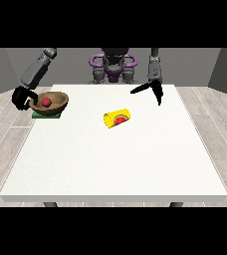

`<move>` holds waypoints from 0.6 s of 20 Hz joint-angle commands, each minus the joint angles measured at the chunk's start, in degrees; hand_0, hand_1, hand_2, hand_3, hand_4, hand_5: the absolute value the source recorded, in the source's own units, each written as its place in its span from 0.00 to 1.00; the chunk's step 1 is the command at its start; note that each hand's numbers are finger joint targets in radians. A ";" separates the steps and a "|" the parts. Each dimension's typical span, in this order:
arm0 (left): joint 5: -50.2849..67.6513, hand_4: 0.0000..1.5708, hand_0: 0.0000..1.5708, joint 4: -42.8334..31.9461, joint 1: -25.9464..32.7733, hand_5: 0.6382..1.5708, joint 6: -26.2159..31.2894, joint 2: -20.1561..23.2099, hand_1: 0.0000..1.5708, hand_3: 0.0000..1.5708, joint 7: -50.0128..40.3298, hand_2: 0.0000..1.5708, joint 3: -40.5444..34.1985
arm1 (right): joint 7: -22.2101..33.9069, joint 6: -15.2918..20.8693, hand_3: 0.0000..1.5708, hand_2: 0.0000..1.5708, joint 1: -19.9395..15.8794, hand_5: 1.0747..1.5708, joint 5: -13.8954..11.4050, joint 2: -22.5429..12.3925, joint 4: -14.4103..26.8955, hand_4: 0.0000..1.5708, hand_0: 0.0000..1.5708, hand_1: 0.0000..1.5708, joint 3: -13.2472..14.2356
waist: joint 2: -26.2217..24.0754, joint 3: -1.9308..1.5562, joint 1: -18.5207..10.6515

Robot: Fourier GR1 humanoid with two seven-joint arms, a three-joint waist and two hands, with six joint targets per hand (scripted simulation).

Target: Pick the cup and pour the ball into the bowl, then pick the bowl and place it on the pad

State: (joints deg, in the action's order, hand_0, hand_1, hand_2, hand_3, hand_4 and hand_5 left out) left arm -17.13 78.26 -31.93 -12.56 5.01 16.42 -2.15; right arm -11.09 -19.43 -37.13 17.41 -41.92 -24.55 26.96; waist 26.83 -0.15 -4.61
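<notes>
Bowl with the red ball inside, resting on the green pad at the table's left, its rim clasped by the hand at the view's left; yellow cup lying on its side mid-table; hand at the view's right raised, fingers straight and spread.

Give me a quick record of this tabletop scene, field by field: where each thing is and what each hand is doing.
cup: yellow cup lying on its side near the table's middle, held by no hand
ball: red ball inside the bowl
bowl: brown bowl resting on the pad
pad: green pad, far corner at the view's left
hand at the view's left: hand, fingers curled at the bowl's rim
hand at the view's right: hand, fingers straight, above the table, holding nothing
</notes>
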 commanded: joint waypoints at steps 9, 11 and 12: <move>-2.41 0.00 0.00 11.02 5.00 0.99 -1.45 -1.61 0.00 0.00 -4.76 0.00 3.30 | 0.14 -4.38 0.00 1.00 -4.26 0.99 1.31 -4.66 6.50 0.58 1.00 1.00 2.22 | 1.55 0.07 1.87; -0.17 0.00 0.00 13.18 4.81 0.99 1.53 0.10 0.00 0.00 -7.47 0.00 2.14 | 0.90 -5.44 0.00 1.00 -3.52 1.00 0.80 -6.21 7.27 0.50 1.00 1.00 1.86 | 0.40 0.06 1.63; -0.21 0.00 0.00 12.21 4.28 0.99 1.49 0.77 0.00 0.00 -6.94 0.00 1.38 | 2.47 -4.77 0.00 1.00 -4.73 1.00 2.10 -7.24 7.34 0.49 1.00 1.00 3.11 | -0.43 0.08 1.71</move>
State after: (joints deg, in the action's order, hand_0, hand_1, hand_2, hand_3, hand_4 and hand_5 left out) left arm -18.51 89.50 -27.83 -12.42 4.51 10.79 0.48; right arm -11.48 -22.83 -40.76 17.86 -47.02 -18.62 28.61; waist 28.02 -0.11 -3.43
